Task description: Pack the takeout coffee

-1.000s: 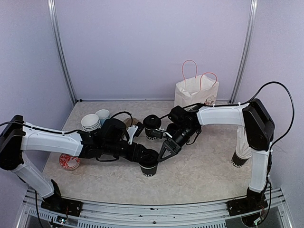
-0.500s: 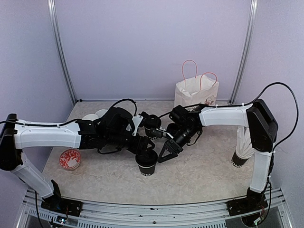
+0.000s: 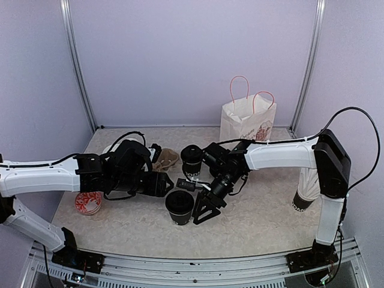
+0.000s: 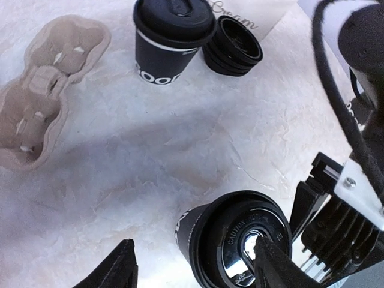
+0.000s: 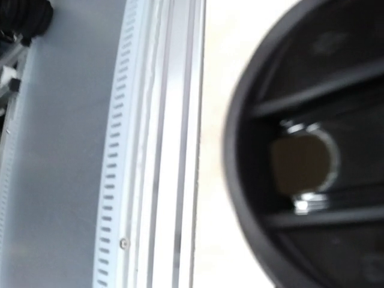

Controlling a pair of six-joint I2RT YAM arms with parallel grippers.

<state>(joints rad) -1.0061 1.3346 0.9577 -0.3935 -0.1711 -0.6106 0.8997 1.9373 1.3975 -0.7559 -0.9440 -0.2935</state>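
Two takeout coffee cups, black with black lids, stand on the table. The near cup (image 3: 180, 207) (image 4: 234, 246) is upright in front of my left gripper (image 3: 163, 183) (image 4: 193, 269), which is open and clear of it. My right gripper (image 3: 203, 211) is open, its fingers spread close beside that cup's right side; I cannot tell whether they touch it. The right wrist view shows a blurred black lid (image 5: 312, 150) filling its right half. The far cup (image 3: 192, 161) (image 4: 171, 36) stands behind. The white paper bag (image 3: 247, 120) stands at the back.
A brown cardboard cup carrier (image 3: 167, 159) (image 4: 45, 90) lies left of the far cup. A stack of black lids (image 4: 233, 45) sits next to that cup. A red patterned dish (image 3: 89, 203) lies at front left, and a tall stack of cups (image 3: 306, 192) stands by the right arm.
My left gripper has opened and drawn back to the left, away from the near cup. My right gripper has opened wider and moved forward, down beside the cup.
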